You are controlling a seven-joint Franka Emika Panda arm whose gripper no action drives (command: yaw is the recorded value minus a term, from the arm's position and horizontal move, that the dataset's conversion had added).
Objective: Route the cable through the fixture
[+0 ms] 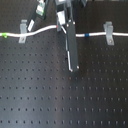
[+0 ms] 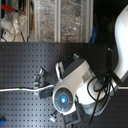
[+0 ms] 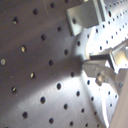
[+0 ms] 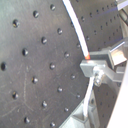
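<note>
**Gripper at the cable, mid-board near the back edge**

Gripper [image 1: 65, 25] sits low over the black perforated board [image 1: 64, 95], near its far edge in the first exterior view, right where the cable [image 1: 47, 29] crosses. In the second wrist view a fingertip [image 4: 95, 65] presses against the white cord, which runs past it on both sides, so the jaws look nearly closed on the cable, though I can't see the second finger clearly enough to be sure of the grip.

Across the board the cable lies in a long, gently curving line close to that far edge. Its green band [image 1: 4, 35] is at the end by the first exterior view's left edge, and the blue band [image 1: 86, 35] sits on the stretch toward the first exterior view's right. On that side the cord reaches a grey clip [image 1: 108, 31]; another grey clip [image 1: 22, 31] stands at the cable on the left stretch, just inward of the green band. I can't tell from here whether the cord is seated in either one.

The long, narrow dark strip in the middle of the first exterior view is the gripper's own finger, reaching down past the cable.

In the second exterior view the arm's white body [image 2: 75, 82] covers most of the middle, with only a short run of cable [image 2: 15, 89] visible at the second exterior view's left.
</note>
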